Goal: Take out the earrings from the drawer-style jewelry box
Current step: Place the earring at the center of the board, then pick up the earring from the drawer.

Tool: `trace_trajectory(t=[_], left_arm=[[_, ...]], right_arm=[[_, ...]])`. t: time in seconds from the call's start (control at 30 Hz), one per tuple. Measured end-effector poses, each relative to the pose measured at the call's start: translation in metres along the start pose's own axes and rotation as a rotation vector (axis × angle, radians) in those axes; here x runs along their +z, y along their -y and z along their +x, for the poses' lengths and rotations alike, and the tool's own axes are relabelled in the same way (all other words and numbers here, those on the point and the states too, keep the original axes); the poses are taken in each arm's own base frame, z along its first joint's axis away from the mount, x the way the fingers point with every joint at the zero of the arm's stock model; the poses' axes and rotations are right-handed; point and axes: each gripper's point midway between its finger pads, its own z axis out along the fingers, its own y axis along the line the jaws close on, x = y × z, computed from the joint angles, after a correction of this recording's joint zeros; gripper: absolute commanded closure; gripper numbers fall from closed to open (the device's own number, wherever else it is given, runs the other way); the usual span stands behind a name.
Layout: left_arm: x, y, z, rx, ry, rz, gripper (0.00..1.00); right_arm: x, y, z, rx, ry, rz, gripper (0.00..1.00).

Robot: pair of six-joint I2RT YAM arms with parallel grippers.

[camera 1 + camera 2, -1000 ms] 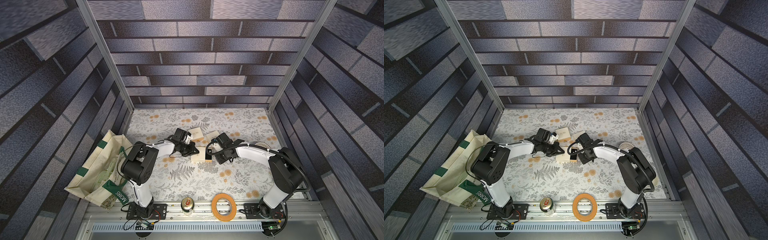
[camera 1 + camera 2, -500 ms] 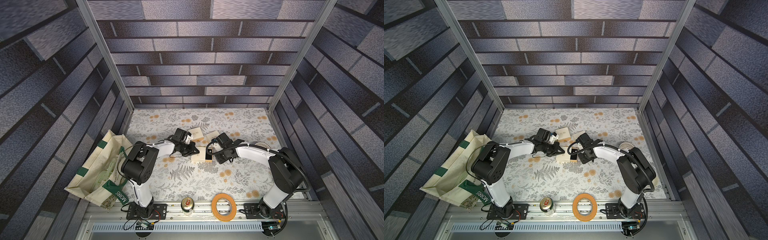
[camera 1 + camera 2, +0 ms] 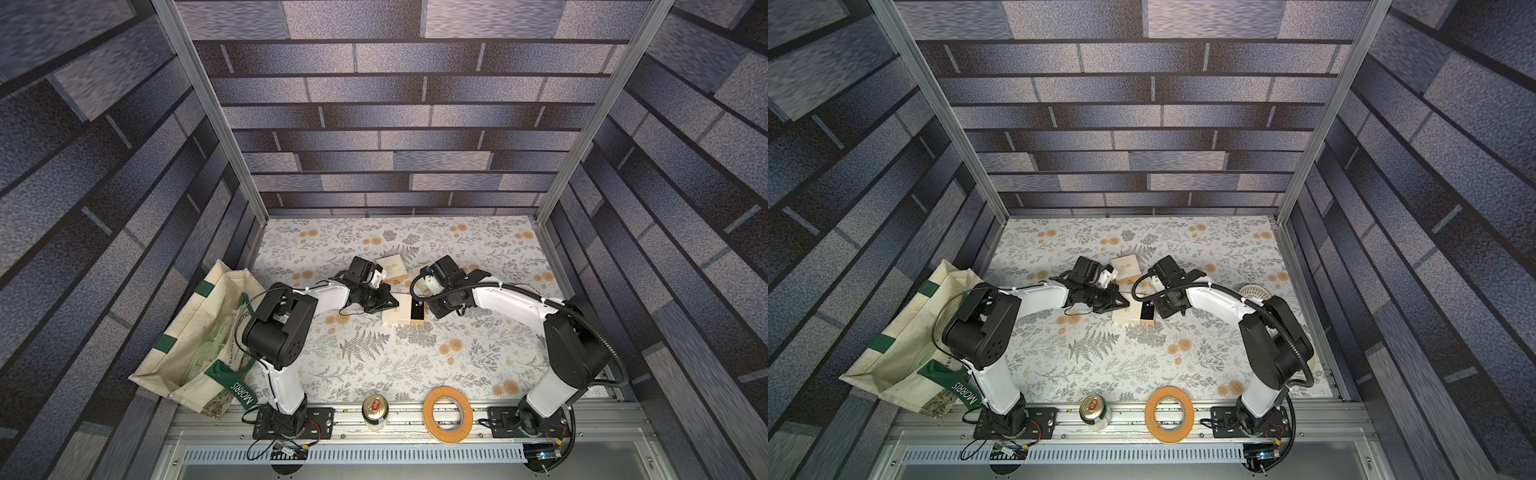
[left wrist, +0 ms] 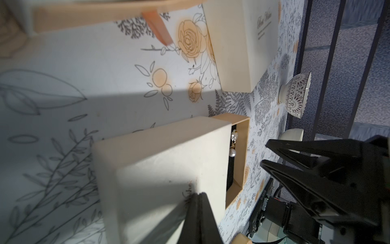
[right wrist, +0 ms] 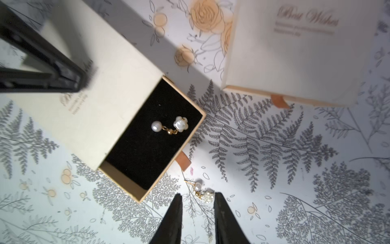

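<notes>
In both top views, the box sits mid-bench. Its drawer is pulled out toward the right arm. The left claw rests on the box top. The right claw is low, just beside the drawer. A second box lies behind them, shut.

In the left wrist view, the left claw is pressed together, with its tips on the box top. One earring peeks out of the drawer.

In the right wrist view, that earring lies on the black pad of the drawer. The other earring lies on the bench, just outside the drawer. It sits between the fingers of the right claw. That claw is spread a little and pinches nothing.
</notes>
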Motion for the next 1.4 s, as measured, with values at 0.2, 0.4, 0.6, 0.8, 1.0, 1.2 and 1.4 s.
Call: trace_trajectory(t=[0.2,0.4,0.6,0.8,1.0,1.2,1.4], left_arm=[[0.0,0.0,0.0,0.0,0.0,0.001,1.0],[0.0,0.0,0.0,0.0,-0.001,0.001,1.0],[0.0,0.0,0.0,0.0,-0.001,0.001,1.0],[0.0,0.0,0.0,-0.001,-0.002,0.0,1.0],[0.0,0.0,0.0,-0.001,-0.001,0.0,1.0],[0.0,0.0,0.0,-0.001,-0.002,0.0,1.0],[0.0,0.0,0.0,-0.001,-0.002,0.0,1.0]], right_arm=[[-0.026,-0.011,-0.032,-0.04,0.068,-0.055,0.7],[-0.027,-0.017,-0.05,-0.077,0.078,-0.08,0.72],[-0.001,-0.02,-0.034,-0.136,-0.015,-0.087,0.73],[0.002,-0.024,-0.031,-0.225,-0.044,-0.1,0.73],[0.006,-0.032,-0.044,-0.303,-0.032,-0.112,0.73],[0.018,-0.037,-0.034,-0.337,-0.086,-0.125,0.74],[0.019,-0.039,-0.033,-0.363,-0.1,-0.124,0.76]])
